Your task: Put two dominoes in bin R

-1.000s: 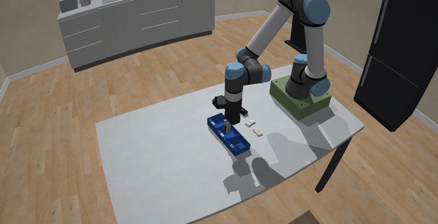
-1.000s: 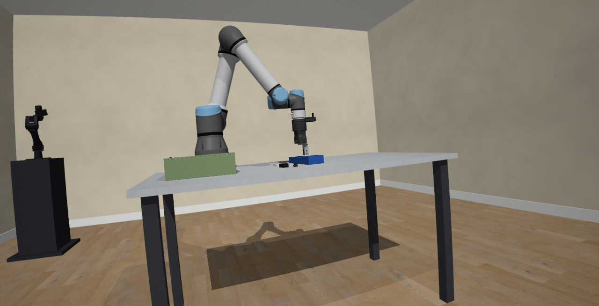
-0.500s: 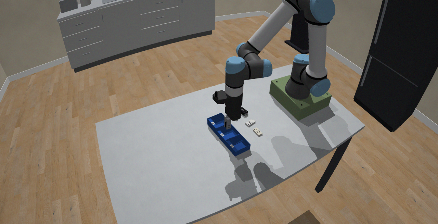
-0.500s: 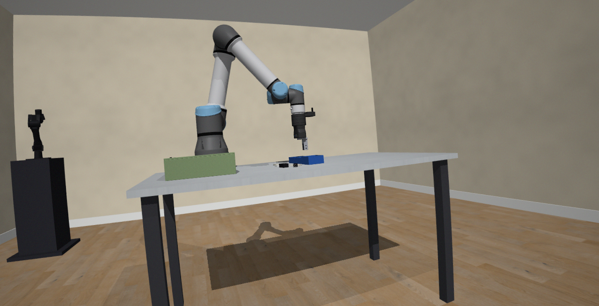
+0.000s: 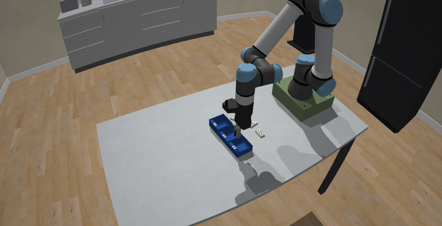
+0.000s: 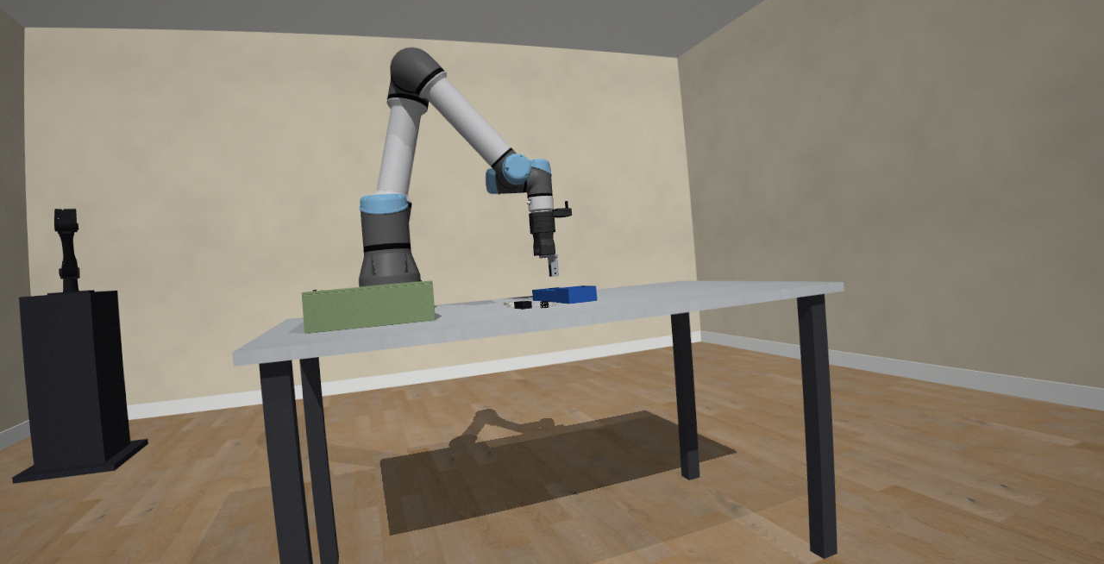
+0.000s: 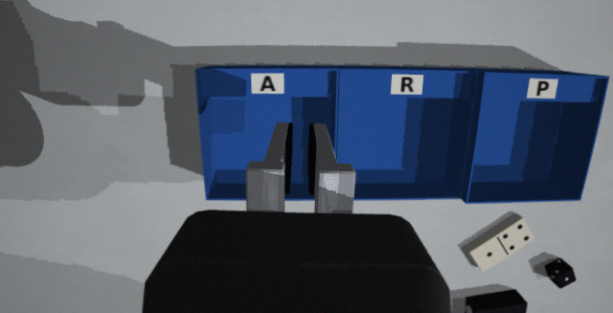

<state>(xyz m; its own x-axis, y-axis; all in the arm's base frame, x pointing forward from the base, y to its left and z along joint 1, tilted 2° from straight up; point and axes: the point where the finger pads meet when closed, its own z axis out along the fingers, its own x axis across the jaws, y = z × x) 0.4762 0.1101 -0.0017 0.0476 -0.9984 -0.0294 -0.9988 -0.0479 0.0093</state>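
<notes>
Count nothing as done: the R bin (image 7: 369, 107) shows only its blue floor and walls in the wrist view, and so do the A bin (image 7: 225, 112) and the P bin (image 7: 575, 112) on either side of it. Both placements are left to do.

Your gripper (image 7: 301, 128) hangs above the row of bins, on the A side of the divider between A and R. Its jaws are drawn nearly together with only a slit between them, and I see nothing gripped in that slit (blue shows through it), so treat it as carrying nothing.

The dominoes lie on the table (image 7: 96, 236), spread along the near side of the bins. A white domino (image 7: 500, 246) lies flat, face up, and a black domino (image 7: 488, 301) is cut off by the lower edge of the wrist view. The top view shows two more white dominoes (image 5: 259, 133) a little apart. A small black die (image 7: 556, 271) sits beside them; leave it where it is.

My judgement: you need two full pick-and-drop rounds into R, then a release
</notes>
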